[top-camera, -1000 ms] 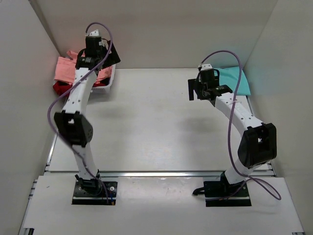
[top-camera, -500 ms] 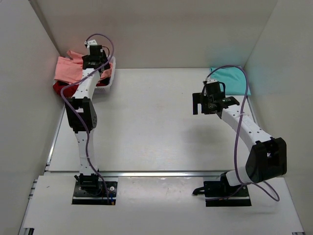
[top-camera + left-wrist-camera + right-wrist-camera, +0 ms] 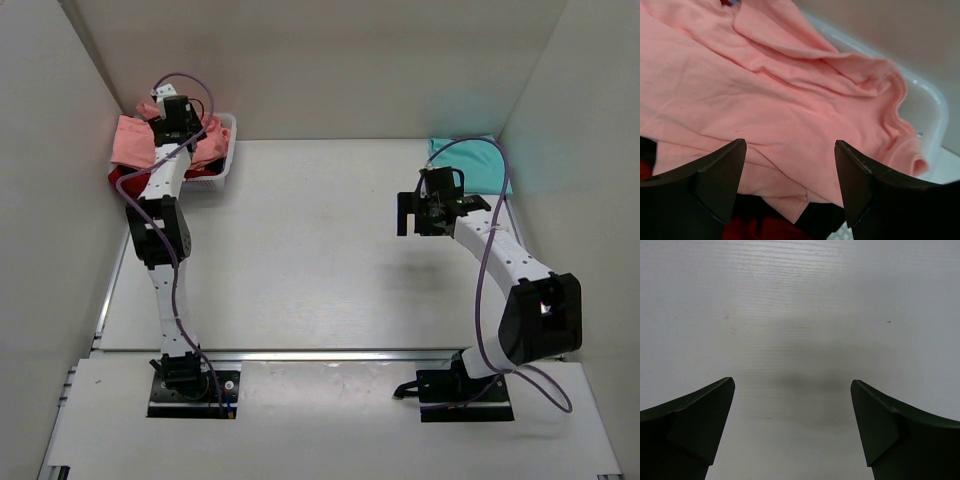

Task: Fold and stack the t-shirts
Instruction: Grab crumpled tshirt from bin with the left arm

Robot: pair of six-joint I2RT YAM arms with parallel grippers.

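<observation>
Hovering at the upper left of the top view, the left jaws stood wide open and empty over the salmon-pink t-shirt [image 3: 765,100], heaped in the white basket [image 3: 932,107]; soft and limp, it would probably lift best pinched at a thick fold. Rightward, the right jaws gaped empty above the bench [image 3: 800,315], the turquoise t-shirt [image 3: 480,165] lying at upper right.

Robot lab cell, white partition walls [image 3: 330,60], white table [image 3: 300,260]
</observation>
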